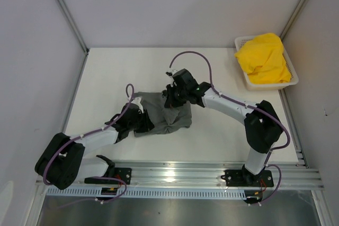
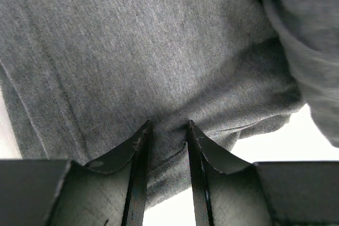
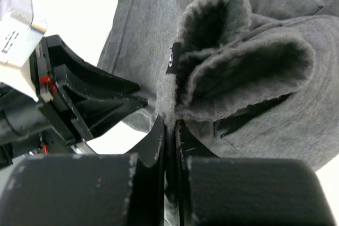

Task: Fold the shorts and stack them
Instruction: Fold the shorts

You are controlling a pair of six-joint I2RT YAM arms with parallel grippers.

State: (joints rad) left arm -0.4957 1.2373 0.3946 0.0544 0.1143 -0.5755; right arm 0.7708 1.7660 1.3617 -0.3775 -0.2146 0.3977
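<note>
The dark grey shorts (image 1: 168, 116) lie bunched in the middle of the white table. My left gripper (image 1: 142, 121) is at their left edge; in the left wrist view its fingers (image 2: 168, 126) stand a little apart with a fold of the grey shorts (image 2: 159, 51) clamped between them. My right gripper (image 1: 172, 99) is at the shorts' far edge. In the right wrist view it (image 3: 169, 123) is shut on a gathered edge of the grey cloth (image 3: 275, 104), whose folds bulge up above the fingertips. The yellow shorts (image 1: 264, 59) lie crumpled in the basket at the back right.
The white mesh basket (image 1: 271, 84) stands at the table's back right corner against the right wall. A metal rail (image 1: 175, 175) runs along the near edge by the arm bases. The left gripper's body (image 3: 90, 99) shows close by in the right wrist view.
</note>
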